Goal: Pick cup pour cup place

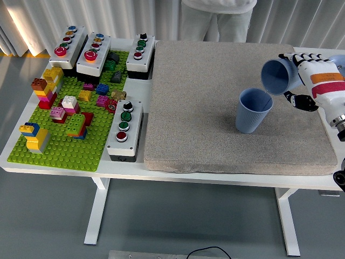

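A blue ribbed cup (254, 110) stands upright on the grey mat (205, 97), right of its middle. Just above and to the right of its rim, my right hand (302, 75) is shut on a second, lighter blue cup (278, 76). That cup is tipped on its side, its mouth facing left and down toward the standing cup. No stream shows between the two cups. My left hand is out of the picture.
A green baseplate (64, 145) with several coloured bricks fills the table's left part, with button boxes (124, 129) along its far and right sides. A person (218, 16) stands at the far side, hands out of sight. The mat's right edge lies under my right arm.
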Action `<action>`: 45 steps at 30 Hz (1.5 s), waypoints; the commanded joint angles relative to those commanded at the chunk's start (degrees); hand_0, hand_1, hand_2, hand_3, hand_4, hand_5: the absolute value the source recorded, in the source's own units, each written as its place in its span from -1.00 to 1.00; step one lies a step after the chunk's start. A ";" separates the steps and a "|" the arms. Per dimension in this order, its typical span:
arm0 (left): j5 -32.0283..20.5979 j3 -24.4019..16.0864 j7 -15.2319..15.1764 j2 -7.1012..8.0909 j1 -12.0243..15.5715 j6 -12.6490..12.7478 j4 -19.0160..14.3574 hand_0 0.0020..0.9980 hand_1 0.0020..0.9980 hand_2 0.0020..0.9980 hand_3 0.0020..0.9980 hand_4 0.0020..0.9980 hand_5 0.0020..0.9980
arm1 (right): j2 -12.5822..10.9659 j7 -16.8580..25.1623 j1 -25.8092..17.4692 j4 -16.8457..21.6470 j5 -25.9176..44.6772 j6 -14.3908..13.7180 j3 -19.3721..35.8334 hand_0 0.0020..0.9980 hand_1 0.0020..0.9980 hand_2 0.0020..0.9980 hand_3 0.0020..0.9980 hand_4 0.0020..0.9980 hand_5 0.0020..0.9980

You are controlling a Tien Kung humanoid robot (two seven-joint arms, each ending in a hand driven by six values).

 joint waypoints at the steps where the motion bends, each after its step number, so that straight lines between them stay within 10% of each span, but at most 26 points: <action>1: -0.05 0.04 -0.01 0.00 0.00 0.00 0.00 0.45 0.54 0.65 0.33 0.01 0.88 | 0.04 0.02 -0.03 0.03 0.14 -0.01 0.01 0.61 0.30 0.05 0.09 0.17 -1.00; 19: -0.49 0.68 -0.05 0.02 0.16 -0.05 0.00 0.45 0.54 0.65 0.33 0.02 0.89 | 2.81 0.33 0.18 -2.58 13.35 0.32 2.92 0.60 0.30 0.05 0.09 0.17 -1.00; 45: -0.31 0.72 0.00 -0.12 0.14 -0.06 0.00 0.45 0.54 0.65 0.33 0.02 0.89 | 7.62 -3.05 -5.74 -10.84 72.70 14.66 23.12 0.59 0.30 0.05 0.09 0.17 -1.00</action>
